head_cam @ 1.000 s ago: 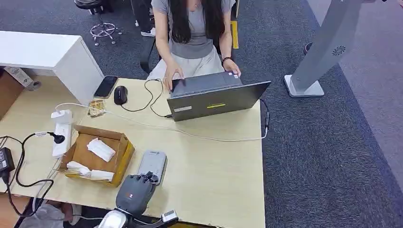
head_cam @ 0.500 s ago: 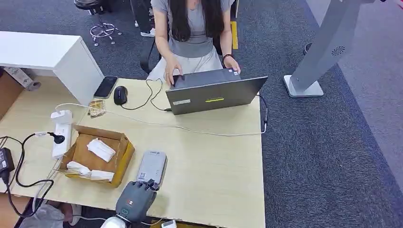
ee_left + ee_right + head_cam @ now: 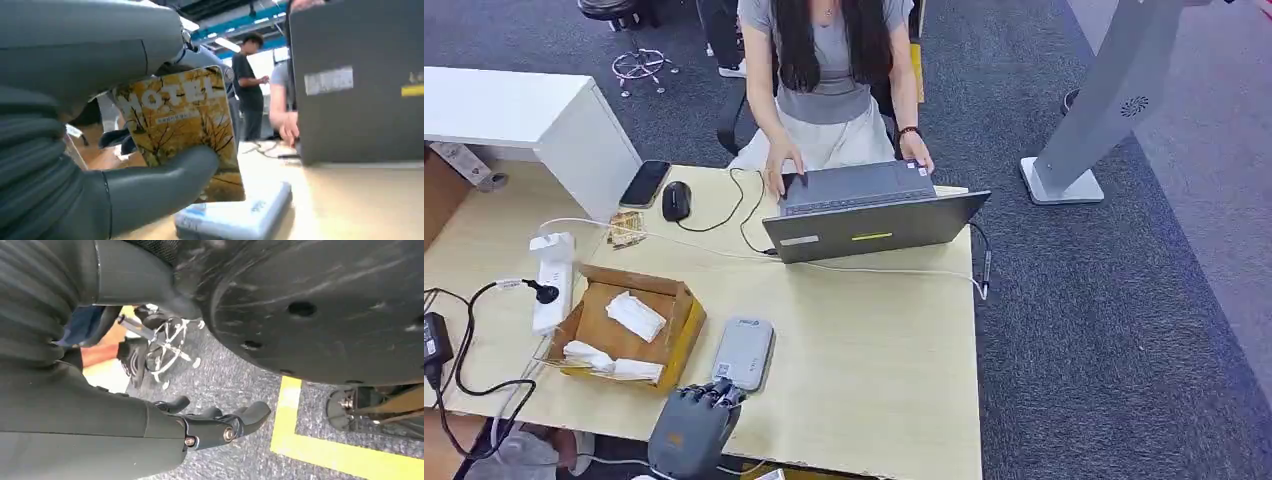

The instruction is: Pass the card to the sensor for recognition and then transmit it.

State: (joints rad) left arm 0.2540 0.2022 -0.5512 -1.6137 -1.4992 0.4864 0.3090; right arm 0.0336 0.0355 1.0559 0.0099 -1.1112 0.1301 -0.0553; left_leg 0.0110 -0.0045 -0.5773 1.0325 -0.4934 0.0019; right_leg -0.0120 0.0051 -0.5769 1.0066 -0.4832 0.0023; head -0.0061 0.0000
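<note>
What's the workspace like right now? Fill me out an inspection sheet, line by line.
Surface: light wooden table, the robot at its near edge.
Job's things: yellow card printed MOTEL, held in the left hand; grey sensor lying flat just beyond that hand.
Clutter: open cardboard box with white packets, laptop, mouse, phone.
Hands: left hand grips the card between thumb and fingers; right hand hangs over the floor, holding nothing, fingers slightly apart.
Cables: white power strip, black plug and lead, a white cable across the table, mouse cord.
Surroundings: a person holding the laptop by its sides, white desk, grey stand, carpet.
</note>
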